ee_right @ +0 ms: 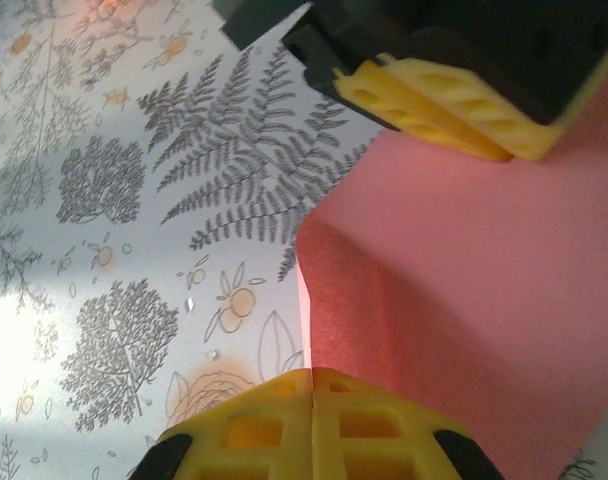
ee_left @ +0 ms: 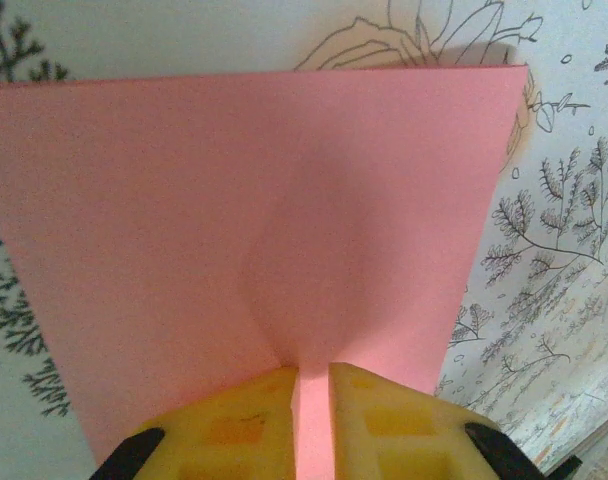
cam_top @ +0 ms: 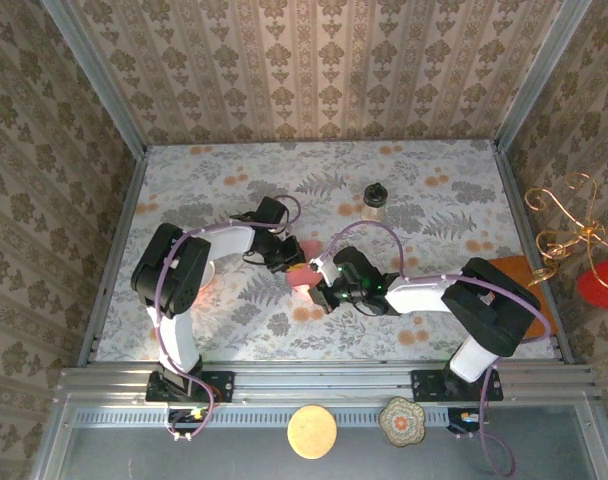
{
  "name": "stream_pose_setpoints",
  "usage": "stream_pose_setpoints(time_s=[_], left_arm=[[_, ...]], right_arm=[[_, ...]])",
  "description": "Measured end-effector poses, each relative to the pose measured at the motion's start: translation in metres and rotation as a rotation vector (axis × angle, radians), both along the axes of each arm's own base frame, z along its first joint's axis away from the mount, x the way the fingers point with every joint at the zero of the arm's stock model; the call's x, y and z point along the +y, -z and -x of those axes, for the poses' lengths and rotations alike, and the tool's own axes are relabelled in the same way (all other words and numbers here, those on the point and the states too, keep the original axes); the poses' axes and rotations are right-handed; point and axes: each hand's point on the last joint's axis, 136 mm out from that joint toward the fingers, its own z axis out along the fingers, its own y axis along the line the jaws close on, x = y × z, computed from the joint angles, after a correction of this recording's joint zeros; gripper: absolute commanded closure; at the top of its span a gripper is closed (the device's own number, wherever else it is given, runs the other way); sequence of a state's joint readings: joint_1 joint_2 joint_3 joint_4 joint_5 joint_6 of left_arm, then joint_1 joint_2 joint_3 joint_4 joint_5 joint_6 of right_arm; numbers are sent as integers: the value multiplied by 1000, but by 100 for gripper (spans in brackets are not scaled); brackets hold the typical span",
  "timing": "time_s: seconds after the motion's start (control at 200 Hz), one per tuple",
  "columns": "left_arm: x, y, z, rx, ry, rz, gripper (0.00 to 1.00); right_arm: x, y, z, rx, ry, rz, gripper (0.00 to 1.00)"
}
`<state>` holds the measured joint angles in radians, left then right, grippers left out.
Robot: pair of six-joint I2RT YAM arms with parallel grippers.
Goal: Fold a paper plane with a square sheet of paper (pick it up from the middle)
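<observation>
Left claw (ee_left: 314,385), nearly shut, pinched ridge of square sheet of paper (ee_left: 184,220) spread ahead. Right claw (ee_right: 312,385) shut on its edge. Best: raise both together, evenly.

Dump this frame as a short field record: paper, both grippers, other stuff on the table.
paper: square sheet of paper, salmon-pink, puckered, held between both arms, not yet a plane
left gripper: nearly shut on the sheet's middle
right gripper: shut on a fold of the sheet
table: floral cover
other: dark-lidded jar at back; orange sheet at right edge
</observation>
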<state>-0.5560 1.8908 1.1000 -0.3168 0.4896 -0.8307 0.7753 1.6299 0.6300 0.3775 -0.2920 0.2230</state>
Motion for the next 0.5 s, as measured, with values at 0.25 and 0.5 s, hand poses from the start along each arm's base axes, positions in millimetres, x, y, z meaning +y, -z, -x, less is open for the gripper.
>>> stream_pose_setpoints(time_s=[0.25,0.5], left_arm=[[0,2,1,-4,36,-5,87],[-1,3,1,-8,57,-7,88]], right_arm=[[-15,4,-17,30,117,14,100],[-24,13,-27,39,193,61,100]])
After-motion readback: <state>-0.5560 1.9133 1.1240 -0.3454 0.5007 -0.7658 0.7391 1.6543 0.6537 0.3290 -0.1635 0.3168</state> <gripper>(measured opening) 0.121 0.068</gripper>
